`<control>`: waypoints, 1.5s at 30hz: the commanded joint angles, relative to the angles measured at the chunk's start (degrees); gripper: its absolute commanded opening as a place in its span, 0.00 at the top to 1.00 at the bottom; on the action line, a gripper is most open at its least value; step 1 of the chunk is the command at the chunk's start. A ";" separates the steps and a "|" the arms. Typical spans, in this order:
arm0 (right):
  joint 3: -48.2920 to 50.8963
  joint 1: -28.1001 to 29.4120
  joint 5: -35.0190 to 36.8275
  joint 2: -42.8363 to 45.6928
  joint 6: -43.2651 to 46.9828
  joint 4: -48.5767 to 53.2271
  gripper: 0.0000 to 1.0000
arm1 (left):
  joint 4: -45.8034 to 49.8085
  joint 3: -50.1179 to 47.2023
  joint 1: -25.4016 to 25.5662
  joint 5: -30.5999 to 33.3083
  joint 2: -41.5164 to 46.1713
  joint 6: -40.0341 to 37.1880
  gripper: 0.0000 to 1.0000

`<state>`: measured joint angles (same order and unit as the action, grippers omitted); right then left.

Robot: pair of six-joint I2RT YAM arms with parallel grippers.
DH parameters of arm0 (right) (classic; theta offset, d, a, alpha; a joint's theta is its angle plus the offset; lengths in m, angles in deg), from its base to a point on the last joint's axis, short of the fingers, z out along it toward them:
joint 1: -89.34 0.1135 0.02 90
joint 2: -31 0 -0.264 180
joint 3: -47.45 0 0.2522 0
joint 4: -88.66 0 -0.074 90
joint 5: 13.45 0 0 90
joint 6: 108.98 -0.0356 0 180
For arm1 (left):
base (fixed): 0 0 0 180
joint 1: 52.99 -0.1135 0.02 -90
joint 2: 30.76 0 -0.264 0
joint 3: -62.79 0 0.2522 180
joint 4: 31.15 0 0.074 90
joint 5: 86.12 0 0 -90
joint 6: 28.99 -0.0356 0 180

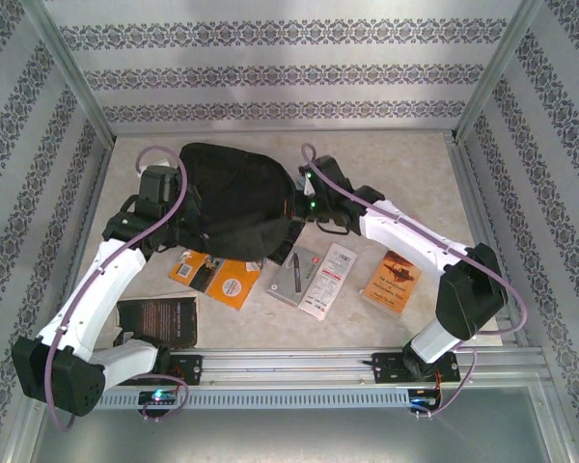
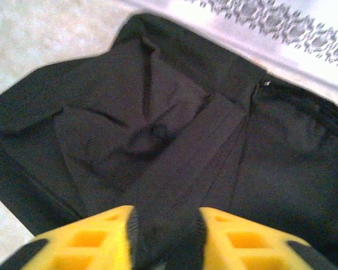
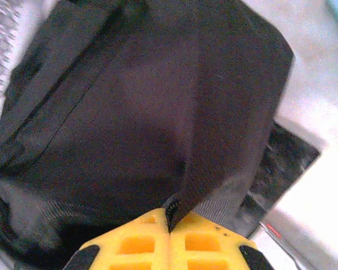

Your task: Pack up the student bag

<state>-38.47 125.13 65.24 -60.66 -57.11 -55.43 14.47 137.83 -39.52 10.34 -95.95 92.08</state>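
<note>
- The student bag is partly held up by the right gripper in the middle of the table, toward the back wall. It is the biggest thing there.
- We see one gripper on each side of the bag. We think they are placed this way to pull the cloth apart and make an opening.
- The left gripper has its yellow fingers a little apart, with a strip of black bag cloth between them. We cannot tell if it is squeezing the cloth.
- The right gripper has its fingers pressed together on a fold of the bag, right by a zipper edge.
- In front of the bag lie an orange book, a grey pack, a white paper and a brown book. A black book sits near the left arm. We guess they are waiting to go in.
- They all have writing on them, but it is too small for us to read. We see no name on the bag.
</note>
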 commanded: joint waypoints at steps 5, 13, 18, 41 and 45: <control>8.05 0.20 -0.85 -0.87 -2.94 -7.61 1.00 | 3.86 -2.42 -0.71 -4.70 0.85 -4.49 0.53; 12.31 -0.82 -3.93 0.17 -4.65 -15.32 1.00 | 7.04 2.64 4.79 -6.65 -4.46 -9.94 0.51; 19.92 -3.56 -12.11 2.66 -9.63 -32.50 1.00 | 6.59 5.03 10.69 -9.31 -9.06 -15.12 0.47; 30.46 -7.31 -24.98 0.29 -18.64 -64.69 1.00 | -0.82 13.07 15.35 -18.77 -28.10 -21.54 0.31; 30.63 -7.31 -25.25 0.47 -18.59 -64.64 1.00 | -1.78 13.26 15.35 -17.09 -30.05 -21.45 0.47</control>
<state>-7.89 118.31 42.05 -60.28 -75.28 -114.34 13.99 149.98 -24.81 -9.36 -124.78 71.53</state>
